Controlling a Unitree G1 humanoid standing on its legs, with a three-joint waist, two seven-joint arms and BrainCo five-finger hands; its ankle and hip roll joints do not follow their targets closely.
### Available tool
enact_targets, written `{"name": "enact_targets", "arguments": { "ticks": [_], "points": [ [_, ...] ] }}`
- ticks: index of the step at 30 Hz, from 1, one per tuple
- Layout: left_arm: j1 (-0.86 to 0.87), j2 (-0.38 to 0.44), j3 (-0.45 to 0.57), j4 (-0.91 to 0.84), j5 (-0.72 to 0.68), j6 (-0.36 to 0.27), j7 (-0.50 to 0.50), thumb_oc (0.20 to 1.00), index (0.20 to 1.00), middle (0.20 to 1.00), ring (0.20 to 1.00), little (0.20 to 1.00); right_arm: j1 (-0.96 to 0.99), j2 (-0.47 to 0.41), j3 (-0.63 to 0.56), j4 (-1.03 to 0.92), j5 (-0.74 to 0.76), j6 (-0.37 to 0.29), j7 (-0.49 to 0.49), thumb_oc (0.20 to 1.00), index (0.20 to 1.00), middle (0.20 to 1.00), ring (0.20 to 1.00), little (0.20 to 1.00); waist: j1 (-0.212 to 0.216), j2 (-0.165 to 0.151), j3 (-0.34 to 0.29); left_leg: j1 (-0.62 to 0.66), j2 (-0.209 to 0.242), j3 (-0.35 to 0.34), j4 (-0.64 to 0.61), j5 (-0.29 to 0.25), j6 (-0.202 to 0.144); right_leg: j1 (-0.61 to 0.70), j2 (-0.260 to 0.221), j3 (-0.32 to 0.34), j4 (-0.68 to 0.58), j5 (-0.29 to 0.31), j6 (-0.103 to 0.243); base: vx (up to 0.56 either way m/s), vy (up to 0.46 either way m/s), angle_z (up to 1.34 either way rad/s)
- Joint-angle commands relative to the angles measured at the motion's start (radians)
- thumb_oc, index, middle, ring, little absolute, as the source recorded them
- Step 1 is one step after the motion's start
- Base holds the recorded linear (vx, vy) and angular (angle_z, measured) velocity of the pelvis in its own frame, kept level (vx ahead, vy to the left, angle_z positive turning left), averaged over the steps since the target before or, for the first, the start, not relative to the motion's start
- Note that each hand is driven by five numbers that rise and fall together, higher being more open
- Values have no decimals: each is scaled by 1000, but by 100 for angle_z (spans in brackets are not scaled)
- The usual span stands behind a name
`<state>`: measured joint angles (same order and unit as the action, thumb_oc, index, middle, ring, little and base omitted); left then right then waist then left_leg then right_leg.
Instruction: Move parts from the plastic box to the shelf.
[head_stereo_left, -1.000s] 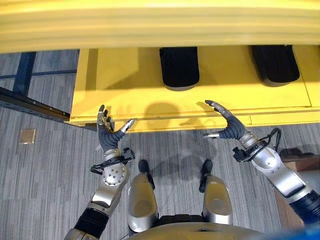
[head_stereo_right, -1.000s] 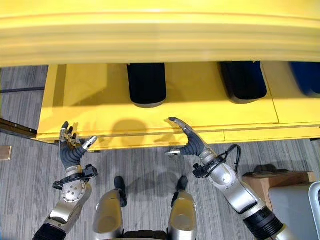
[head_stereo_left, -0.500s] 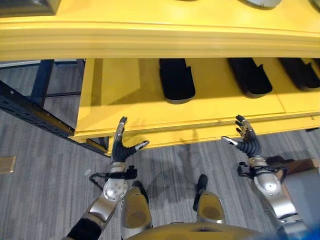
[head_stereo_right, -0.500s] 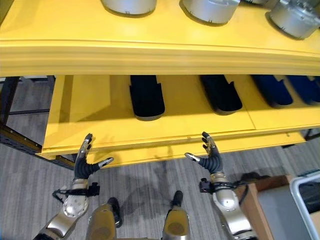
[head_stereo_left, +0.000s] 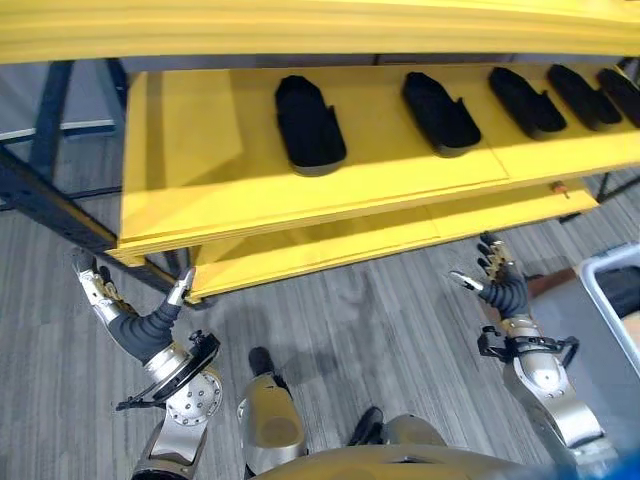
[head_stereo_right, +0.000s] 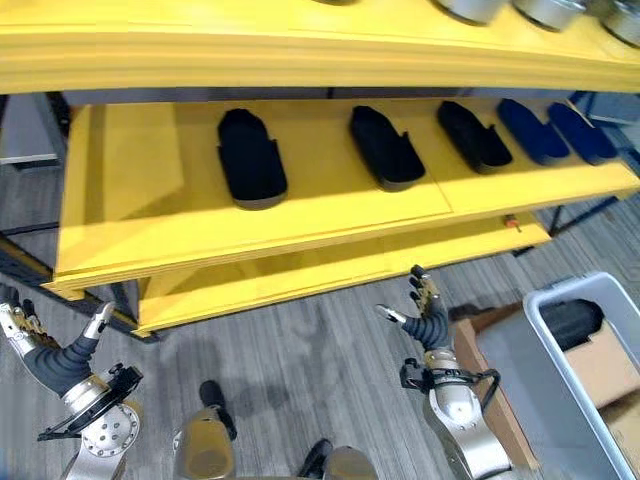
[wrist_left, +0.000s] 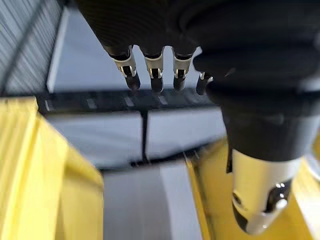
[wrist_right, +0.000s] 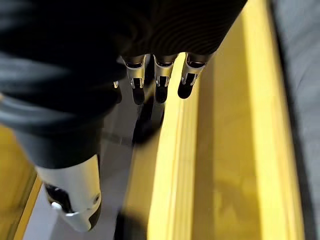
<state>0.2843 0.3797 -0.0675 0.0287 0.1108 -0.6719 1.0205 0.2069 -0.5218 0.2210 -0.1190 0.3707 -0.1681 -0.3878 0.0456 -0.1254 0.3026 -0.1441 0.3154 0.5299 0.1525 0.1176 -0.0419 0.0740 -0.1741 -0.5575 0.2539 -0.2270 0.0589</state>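
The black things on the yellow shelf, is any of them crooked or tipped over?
No, nothing stands out. The black parts lie flat in a row on the yellow shelf, all pointing much the same way, with two blue parts at the right end. None is tipped.

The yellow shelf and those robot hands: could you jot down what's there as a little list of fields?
shelf: yellow shelf, several levels
on shelf: row of dark parts, lying apart from each other
box: plastic box on the floor at the robot's right, a dark part inside
left hand: left hand open, holding nothing
right hand: right hand open, holding nothing
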Motion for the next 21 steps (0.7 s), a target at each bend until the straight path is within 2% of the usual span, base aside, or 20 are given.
{"name": "enact_targets", "arguments": {
  "ticks": [1, 2, 5, 7, 11, 13, 14, 16, 17, 18, 20, 21],
  "points": [
    [-11, 59, -74, -63, 34, -19, -223, 1000, 1000, 1000, 1000, 1000, -49, -36, -62, -10, -18, -1, -81, 1000, 1000, 1000, 1000, 1000, -7, 36, 23, 90, 71, -49, 11, -37, -71, -41, -55, 40, 93, 71, 4, -13, -62, -20],
    [-19, 73, -103, -56, 54, 1, -274, 1000, 1000, 1000, 1000, 1000, -49, -48, -64, 1, -13, -3, -102, 1000, 1000, 1000, 1000, 1000, -21, 46, 25, 100, 81, -42, 5, -21, -80, -49, -52, 47, 104, 65, -2, -10, -54, -27],
    [-57, 123, -194, -53, 86, 29, -276, 1000, 1000, 1000, 1000, 1000, -67, -80, -64, 33, -18, -5, -179, 1000, 1000, 1000, 1000, 1000, -66, 68, 27, 126, 108, -9, -11, 6, -97, -82, -49, 71, 147, 44, -15, -3, -119, -42],
    [-96, 134, -238, -42, 75, 23, -269, 1000, 1000, 1000, 1000, 1000, -85, -81, -58, 67, -5, -4, -227, 1000, 1000, 1000, 1000, 1000, -96, 79, 27, 142, 120, 6, -17, 20, -106, -110, -42, 94, 175, 32, -24, 13, -137, -51],
    [-212, 136, -306, -38, 34, -11, -271, 1000, 1000, 1000, 1000, 1000, -102, -71, -77, 113, -60, -65, -271, 1000, 1000, 1000, 1000, 1000, -171, 82, 31, 171, 158, 54, -31, 68, -136, -176, -21, 141, 214, 18, -39, 5, -266, -65],
    [-275, 133, -330, -11, 73, 5, -253, 1000, 1000, 1000, 1000, 1000, -126, -83, -87, 130, -72, -81, -236, 1000, 1000, 1000, 1000, 1000, -195, 78, 28, 184, 174, 47, -41, 95, -150, -208, -13, 173, 233, 11, -44, 59, -290, -95],
    [-301, 119, -345, 9, 69, 3, -228, 1000, 1000, 1000, 1000, 1000, -150, -92, -78, 141, -71, -93, -213, 1000, 1000, 1000, 1000, 1000, -203, 75, 24, 202, 174, 27, -48, 100, -153, -227, -8, 200, 245, 9, -47, 109, -203, -76],
    [-323, 106, -356, 16, 71, 15, -193, 1000, 1000, 1000, 1000, 1000, -179, -90, -61, 143, -113, -100, -183, 1000, 1000, 1000, 1000, 1000, -203, 72, 11, 205, 164, -63, -17, 105, -149, -253, 16, 261, 251, 4, -59, 119, -174, -81],
    [-320, 97, -352, 25, 101, 28, -153, 1000, 1000, 1000, 1000, 1000, -196, -89, -40, 147, -114, -98, -147, 1000, 1000, 1000, 1000, 1000, -188, 69, 0, 183, 120, -191, 23, 74, -126, -270, 40, 318, 254, -1, -71, 162, -130, -137],
    [-301, 84, -337, 23, 109, 58, -117, 1000, 1000, 1000, 1000, 1000, -195, -85, -18, 154, -115, -104, -109, 1000, 1000, 1000, 1000, 1000, -159, 68, -8, 112, 28, -344, 108, 47, -76, -259, 80, 385, 203, 21, -94, 169, -112, -163],
    [-291, 77, -328, 17, 109, 74, -151, 1000, 1000, 1000, 1000, 1000, -181, -83, -27, 150, -105, -111, -126, 1000, 1000, 1000, 1000, 1000, -149, 68, -6, 49, -23, -373, 173, 32, -58, -237, 95, 407, 165, 33, -99, 142, -99, -151],
    [-284, 74, -322, 15, 103, 78, -189, 1000, 1000, 1000, 1000, 1000, -168, -81, -44, 144, -104, -111, -144, 1000, 1000, 1000, 1000, 1000, -149, 66, -8, 28, -49, -358, 207, 1, -49, -223, 94, 407, 142, 43, -96, 126, -97, -110]
  ]
}}
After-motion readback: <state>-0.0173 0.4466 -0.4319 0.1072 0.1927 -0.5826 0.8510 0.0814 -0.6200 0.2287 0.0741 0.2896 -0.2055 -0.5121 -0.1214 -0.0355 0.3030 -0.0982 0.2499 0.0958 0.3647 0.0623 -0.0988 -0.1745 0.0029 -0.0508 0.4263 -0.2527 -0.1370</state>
